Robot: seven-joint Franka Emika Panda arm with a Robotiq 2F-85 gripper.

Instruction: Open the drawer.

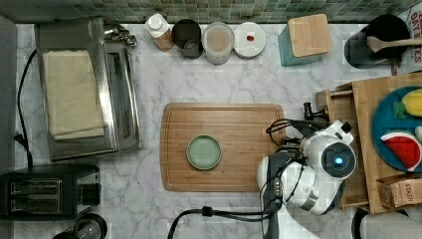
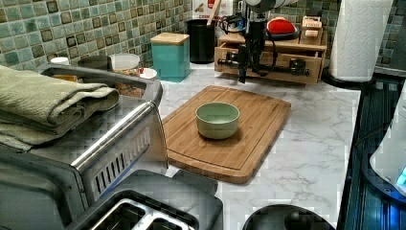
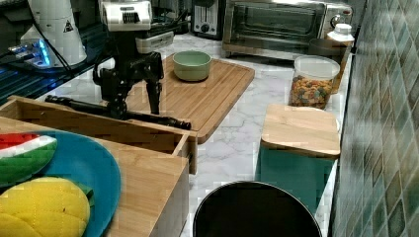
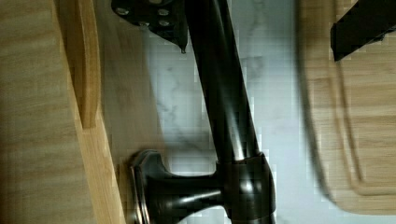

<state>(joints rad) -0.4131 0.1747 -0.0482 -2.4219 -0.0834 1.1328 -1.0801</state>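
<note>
The black two-finger gripper (image 3: 134, 98) stood open around the light-wood drawer's (image 3: 94, 126) long black bar handle (image 3: 118, 113), holding nothing, ready to pull.

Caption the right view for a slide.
Panda gripper straddling the black bar handle of the partly open wooden drawer, beside the bamboo cutting board.

Arm shell (image 1: 318, 174): glossy white, rounded joints; dark grey seams between segments
Wrist light (image 1: 338, 161): small blue glow in a dark round cap
Cables (image 1: 286, 130): black, looped beside the wrist; one thick black lead trailing along the counter
Gripper (image 3: 132, 101): matte black body and fingers; white block above it with a dark vent grille
Finger base (image 4: 149, 14): black, several small silver screw heads
</note>
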